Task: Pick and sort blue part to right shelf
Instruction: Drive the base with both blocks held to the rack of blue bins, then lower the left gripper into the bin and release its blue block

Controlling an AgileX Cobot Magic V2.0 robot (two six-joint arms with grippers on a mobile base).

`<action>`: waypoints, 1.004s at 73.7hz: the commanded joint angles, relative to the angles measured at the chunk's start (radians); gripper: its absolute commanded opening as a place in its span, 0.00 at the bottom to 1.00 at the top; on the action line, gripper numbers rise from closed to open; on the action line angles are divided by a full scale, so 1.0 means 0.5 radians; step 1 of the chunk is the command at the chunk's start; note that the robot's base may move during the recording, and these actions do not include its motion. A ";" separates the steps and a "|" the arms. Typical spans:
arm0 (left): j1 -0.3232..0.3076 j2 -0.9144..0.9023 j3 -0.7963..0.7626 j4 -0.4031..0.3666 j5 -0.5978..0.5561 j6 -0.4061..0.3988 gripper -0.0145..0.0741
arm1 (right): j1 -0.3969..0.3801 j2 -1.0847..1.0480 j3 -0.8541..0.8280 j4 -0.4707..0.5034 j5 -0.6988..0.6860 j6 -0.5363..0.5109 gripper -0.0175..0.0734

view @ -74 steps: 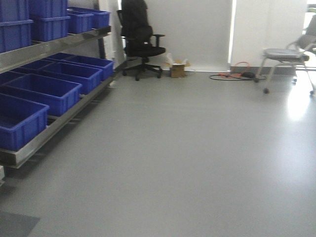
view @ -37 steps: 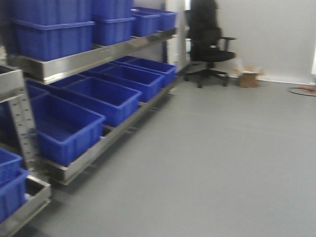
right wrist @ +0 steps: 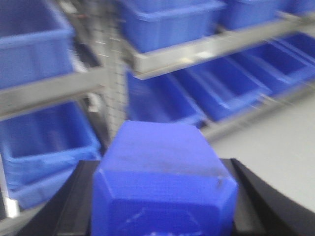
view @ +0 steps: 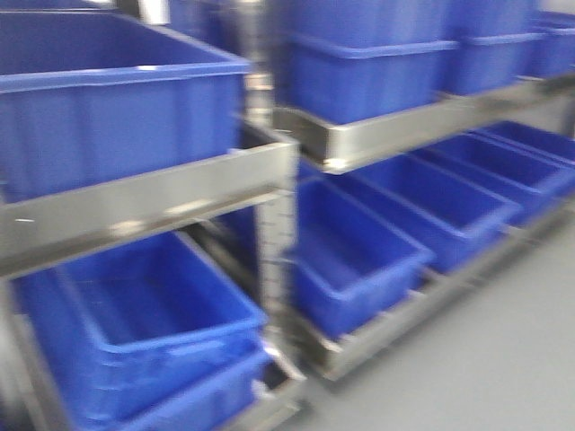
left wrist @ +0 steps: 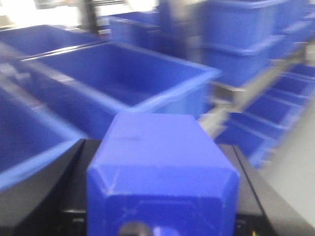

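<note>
While blue part (left wrist: 160,147) sits betw. left gripper (left wrist: 160,209) jaws, right gripper (right wrist: 162,209) grips another.

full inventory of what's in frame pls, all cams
blue bins: about ten (blurred), blue, on both tiers of the racks
steel racks: two, grey, side by side
upright post: one, grey, perforated, between the racks
floor: grey, lower right
left blue part: one, blue, in left hand
right blue part: one, blue, in right hand
left hand: black fingers, shut on left blue part
right hand: black fingers, shut on right blue part
</note>
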 commanded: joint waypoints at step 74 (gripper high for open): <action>-0.009 -0.033 -0.058 0.016 -0.166 0.001 0.47 | -0.006 0.034 -0.054 -0.041 -0.181 -0.016 0.42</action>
